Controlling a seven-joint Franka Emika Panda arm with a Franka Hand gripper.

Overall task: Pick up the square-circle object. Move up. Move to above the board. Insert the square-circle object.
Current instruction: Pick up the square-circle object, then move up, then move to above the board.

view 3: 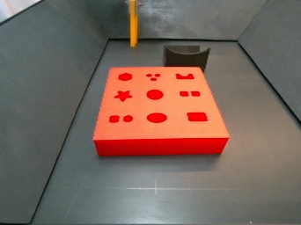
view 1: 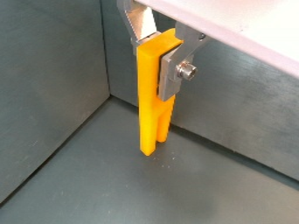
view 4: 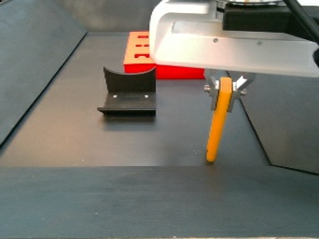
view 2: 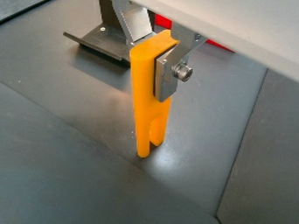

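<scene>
The square-circle object point(view 1: 155, 105) is a tall orange-yellow peg with two joined prongs. It hangs upright in my gripper point(view 1: 158, 57), which is shut on its top end. Both wrist views show the silver fingers point(view 2: 173, 74) clamping it. The gripper point(view 4: 225, 86) holds the peg point(view 4: 218, 121) with its lower end at or just above the grey floor; I cannot tell which. The board point(view 3: 159, 105) is a flat red block with dark shaped holes, well apart from the peg point(view 3: 132, 22), which stands near a corner of the walls. The board also shows behind the holder point(view 4: 156, 51).
The dark grey curved holder point(view 3: 186, 55) stands on the floor between the peg and the board, and also shows in a side view point(view 4: 127, 91) and in a wrist view point(view 2: 105, 44). Grey walls point(view 1: 59, 61) enclose the floor close to the peg.
</scene>
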